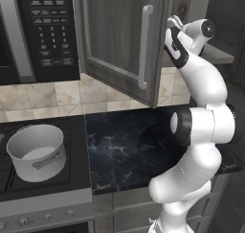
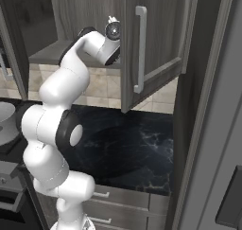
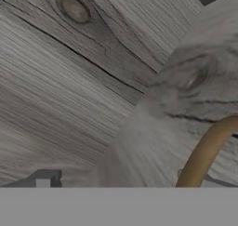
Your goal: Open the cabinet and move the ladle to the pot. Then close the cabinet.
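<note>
The cabinet's left door (image 1: 115, 35) stands swung open, and so does its right door (image 2: 160, 35). My arm reaches up between them, and the hand (image 2: 112, 32) is in over the shelf (image 2: 47, 54). In the hand view my gripper (image 3: 123, 183) is open, its tips wide apart against the wood-grain interior. The ladle's brownish curved hook (image 3: 204, 153) shows close by the right fingertip, not gripped. The rest of the ladle is out of frame. The light-grey pot (image 1: 36, 150) sits on the stove at lower left, far below the hand, and its rim (image 2: 4, 122) shows again at the left edge.
A black microwave (image 1: 43, 30) hangs left of the cabinet, above the stove (image 1: 43, 184). The black marble counter (image 1: 134, 145) lies under the open doors. A tall dark panel (image 2: 212, 106) bounds the right side. The open door edges flank my forearm closely.
</note>
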